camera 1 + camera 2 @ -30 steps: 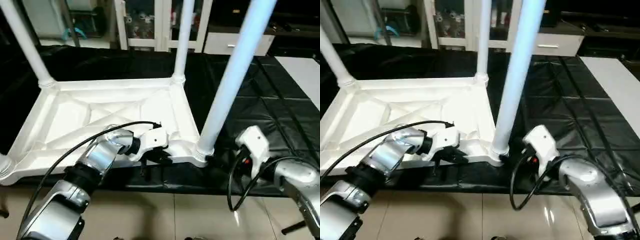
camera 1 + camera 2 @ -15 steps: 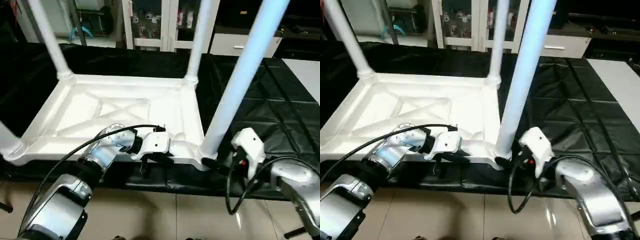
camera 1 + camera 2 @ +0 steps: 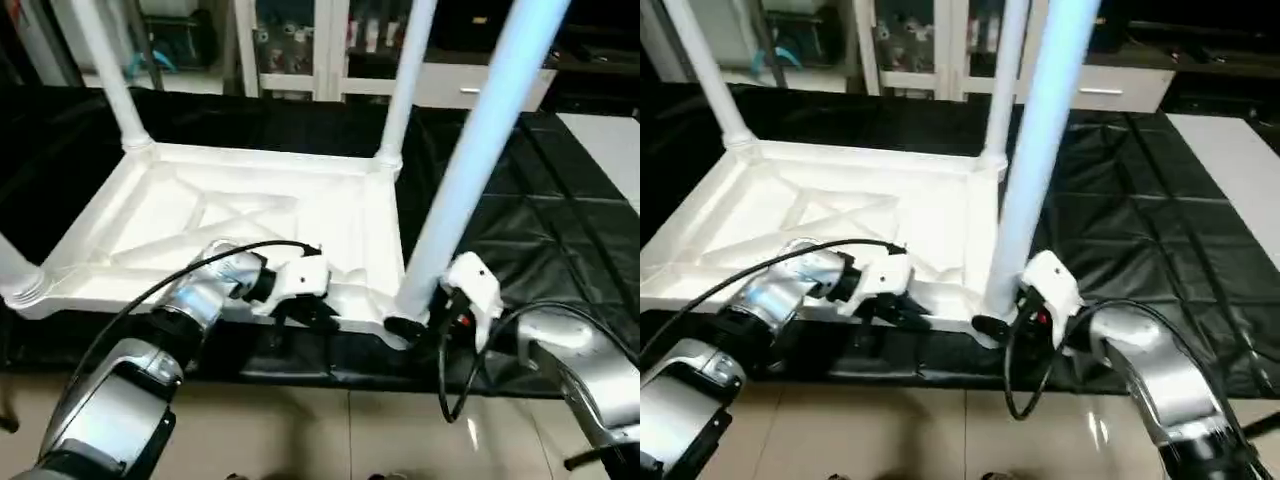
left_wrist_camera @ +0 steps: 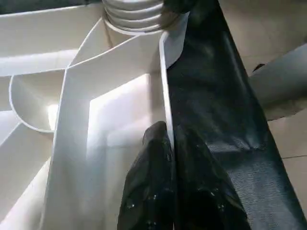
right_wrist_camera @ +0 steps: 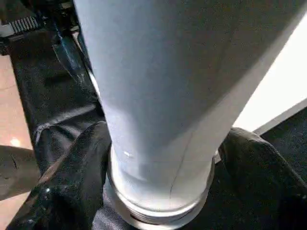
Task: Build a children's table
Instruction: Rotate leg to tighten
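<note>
Table top [image 3: 240,215]: white plastic, rectangular, lying upside down on a black sheet [image 3: 520,215] that covers the work surface; X-shaped ribs face up inside the raised rim.

Legs: four white tapered tubes, upright in the corner sockets. Far-left leg [image 3: 108,75]; far-right leg [image 3: 402,80]; near-right leg [image 3: 480,150], closest to the camera; near-left leg [image 3: 14,275], cut off at the picture edge.

Left gripper [image 4: 165,143]: fingers pinched together on the near rim of the table top, one finger on each side of the thin wall, partway along the near edge, left of the near-right socket.

Right gripper [image 5: 158,158]: fingers spread wide, one on each side of the base of the near-right leg, just above its ribbed collar; both touch or nearly touch the tube.

Background: tiled floor [image 3: 330,420] below the near edge; cabinets [image 3: 300,45] behind.
</note>
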Tool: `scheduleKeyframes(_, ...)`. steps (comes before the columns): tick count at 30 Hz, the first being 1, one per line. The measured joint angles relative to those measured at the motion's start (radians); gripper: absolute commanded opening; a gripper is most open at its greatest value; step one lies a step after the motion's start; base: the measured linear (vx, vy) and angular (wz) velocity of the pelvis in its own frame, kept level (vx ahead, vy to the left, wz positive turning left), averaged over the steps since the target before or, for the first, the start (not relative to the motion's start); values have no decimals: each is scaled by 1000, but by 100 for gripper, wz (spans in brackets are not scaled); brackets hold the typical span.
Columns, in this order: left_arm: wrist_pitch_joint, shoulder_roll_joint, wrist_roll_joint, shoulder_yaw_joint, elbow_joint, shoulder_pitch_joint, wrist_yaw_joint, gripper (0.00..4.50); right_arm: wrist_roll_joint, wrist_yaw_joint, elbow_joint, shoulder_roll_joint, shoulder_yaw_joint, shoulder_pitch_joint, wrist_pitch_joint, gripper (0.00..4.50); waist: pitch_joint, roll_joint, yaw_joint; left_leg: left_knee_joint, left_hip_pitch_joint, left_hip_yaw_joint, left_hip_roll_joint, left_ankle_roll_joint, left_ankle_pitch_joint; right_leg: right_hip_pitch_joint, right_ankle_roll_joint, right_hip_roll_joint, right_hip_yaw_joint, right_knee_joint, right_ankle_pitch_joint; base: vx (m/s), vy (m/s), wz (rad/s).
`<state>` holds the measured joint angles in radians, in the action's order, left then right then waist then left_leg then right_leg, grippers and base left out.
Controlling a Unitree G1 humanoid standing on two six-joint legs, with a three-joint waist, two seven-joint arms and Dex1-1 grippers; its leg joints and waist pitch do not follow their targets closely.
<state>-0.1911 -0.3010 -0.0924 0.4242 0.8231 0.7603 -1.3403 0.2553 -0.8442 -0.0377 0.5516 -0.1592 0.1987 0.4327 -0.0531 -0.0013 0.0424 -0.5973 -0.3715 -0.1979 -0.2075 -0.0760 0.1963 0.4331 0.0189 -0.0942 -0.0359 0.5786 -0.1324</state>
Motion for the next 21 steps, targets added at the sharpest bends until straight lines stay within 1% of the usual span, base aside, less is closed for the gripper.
scheduleKeyframes(3, 7, 0, 0, -3, 0, 0, -4, 3, 1, -18, 12, 2, 0, 8, -3, 371, 0, 0, -4, 0, 0, 0, 0, 0, 0, 0, 0, 0, 0, 0, 0, 0, 0, 0)
scheduleKeyframes(9, 17, 3, -1, -4, -2, 1, -13, 3, 1, -85, 39, 32, -9, 26, -11, 371, 0, -1, -2, 0, 0, 0, 0, 0, 0, 0, 0, 0, 0, 0, 0, 0, 0, 0)
scheduleKeyframes(10, 17, 3, -1, -4, -2, 2, -13, 0, 1, -88, 44, 32, -9, 27, -12, 336, 0, -1, -2, 0, 0, 0, 0, 0, 0, 0, 0, 0, 0, 0, 0, 0, 0, 0)
scheduleKeyframes(12, 17, 3, -1, -5, -2, 2, -13, 0, 6, -97, 49, 32, -11, 27, -12, 336, -1, -1, -2, 0, 0, 0, 0, 0, 0, 0, 0, 0, 0, 0, 0, 0, 0, 0)
scheduleKeyframes(13, 17, 3, -1, -5, -2, 2, -13, 0, 9, -103, 49, 32, -11, 27, -12, 313, -1, -1, -2, 0, 0, 0, 0, 0, 0, 0, 0, 0, 0, 0, 0, 0, 0, 0)
scheduleKeyframes(14, 17, 3, -1, -5, -2, 2, -13, 0, 9, -103, 49, 32, -11, 27, -12, 313, -1, -1, -2, 0, 0, 0, 0, 0, 0, 0, 0, 0, 0, 0, 0, 0, 0, 0)
scheduleKeyframes(16, 17, 3, -2, -5, -2, 2, -13, 0, 10, -106, 49, 32, -11, 27, -12, 288, -1, -2, -2, 0, 0, 0, 0, 0, 0, 0, 0, 0, 0, 0, 0, 0, 0, 0)
scheduleKeyframes(21, 18, 3, -2, -6, -2, 2, -17, 0, 12, -121, 50, 33, -10, 29, -12, 269, -1, -2, -2, 0, 0, 0, 0, 0, 0, 0, 1, 0, 0, 0, -1, 0, 0, 0)
